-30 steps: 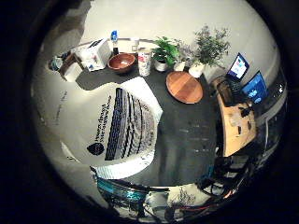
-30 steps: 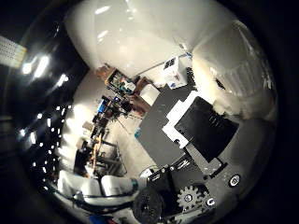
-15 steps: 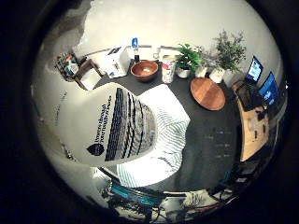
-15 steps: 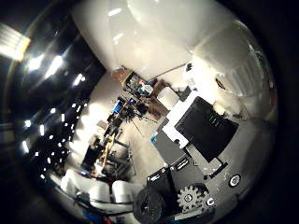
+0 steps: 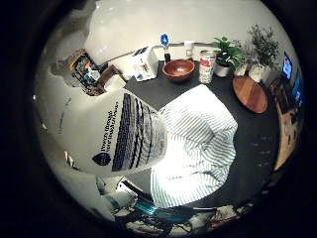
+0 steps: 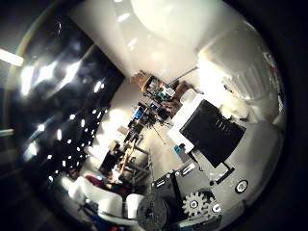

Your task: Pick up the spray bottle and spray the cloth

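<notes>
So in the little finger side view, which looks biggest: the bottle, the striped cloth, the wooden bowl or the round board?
1. Bottle and striped cloth: similar; the bottle is very near the camera, so unsure.
2. Round board.
3. Wooden bowl, only slightly smaller.

Only parts of the hand (image 6: 192, 192) show in the thumb side view: a black and white body with a small metal gear and a dark round wheel. Whether its fingers are curled cannot be told.

spray bottle (image 5: 106, 136): glossy plastic | cloth (image 5: 198, 144): striped fabric | bowl (image 5: 179, 69): wood
</notes>
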